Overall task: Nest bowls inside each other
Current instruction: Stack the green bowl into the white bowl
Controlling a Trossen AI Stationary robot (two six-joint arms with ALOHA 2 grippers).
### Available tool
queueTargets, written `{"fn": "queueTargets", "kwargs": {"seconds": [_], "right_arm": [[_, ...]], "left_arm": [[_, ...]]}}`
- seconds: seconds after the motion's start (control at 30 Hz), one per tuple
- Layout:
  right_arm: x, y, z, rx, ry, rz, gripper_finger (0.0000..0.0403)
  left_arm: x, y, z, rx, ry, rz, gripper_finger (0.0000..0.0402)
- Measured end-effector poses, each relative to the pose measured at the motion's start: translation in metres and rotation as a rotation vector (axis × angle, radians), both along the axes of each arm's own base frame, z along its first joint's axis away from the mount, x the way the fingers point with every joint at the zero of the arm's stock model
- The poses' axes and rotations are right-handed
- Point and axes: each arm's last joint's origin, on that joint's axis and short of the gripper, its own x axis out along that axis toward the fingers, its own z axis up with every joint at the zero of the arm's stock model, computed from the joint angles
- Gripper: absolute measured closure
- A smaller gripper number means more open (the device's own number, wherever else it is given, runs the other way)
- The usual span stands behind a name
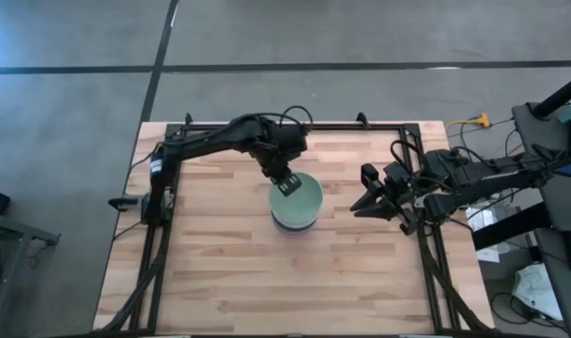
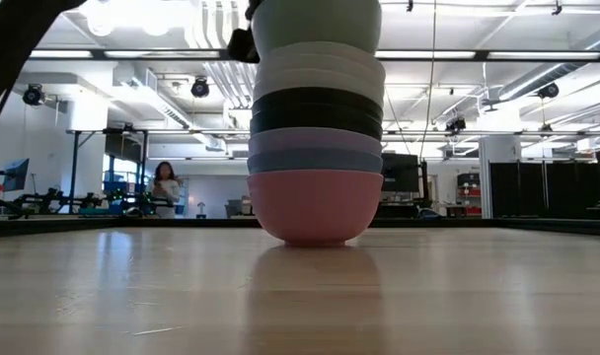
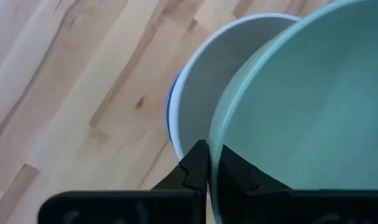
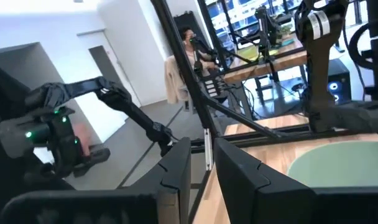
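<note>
The mint green bowl sits atop the bowl stack mid-counter, its rim pinched in my left claw. Only the low view shows the pink bowl at bottom. My right claw waits nearby, slightly parted.

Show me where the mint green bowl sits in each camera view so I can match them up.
High view: the mint green bowl tops the stack at table centre, its rim pinched by the left gripper.
Low view: top centre, above the white bowls.
Left wrist view: fills the right side.
Right wrist view: pale green disc at lower right.
Shared landmark: the left gripper on the bowl's rim.
</note>
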Motion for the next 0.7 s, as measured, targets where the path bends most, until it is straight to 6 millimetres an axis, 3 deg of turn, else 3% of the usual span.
{"fn": "queueTargets", "kwargs": {"seconds": [0.7], "right_arm": [[0.001,-0.002,-0.001,-0.001,0.015,-0.043,0.0335]], "left_arm": [[0.008,0.007,-0.013,0.073,0.026,-0.022,0.0402]]}}
